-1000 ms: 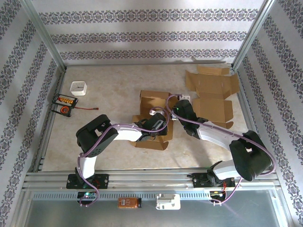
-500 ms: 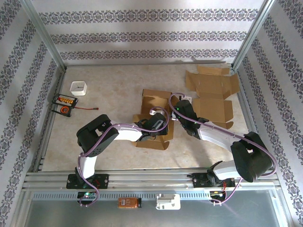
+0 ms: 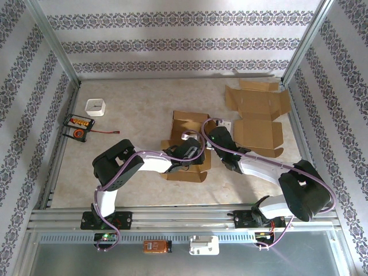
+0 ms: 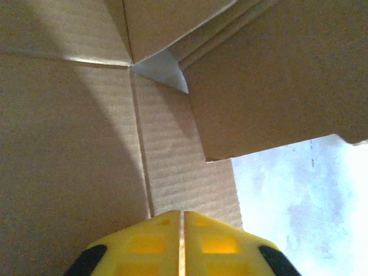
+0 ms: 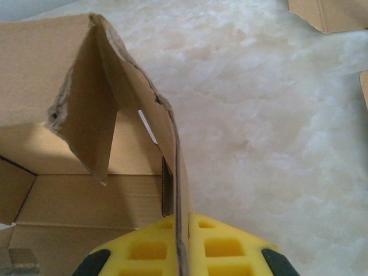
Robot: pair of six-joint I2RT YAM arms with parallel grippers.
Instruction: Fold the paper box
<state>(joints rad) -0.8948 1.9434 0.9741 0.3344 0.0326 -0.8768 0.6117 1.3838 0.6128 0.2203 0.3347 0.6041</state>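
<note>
At the middle of the table, the paper box stands half-formed. It has barely moved over the last second as the right arm keeps hold of it. The right gripper stays pinched tight on the box's side wall, holding it upright. Inside the box, the left gripper has its fingers nearly together, gripping nothing. The wall looks ready for tucking.

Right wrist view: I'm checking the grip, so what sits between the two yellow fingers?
A thin wall of the paper box, seen edge-on, runs down between the right gripper's fingers in the right wrist view; they are closed on it.
</note>
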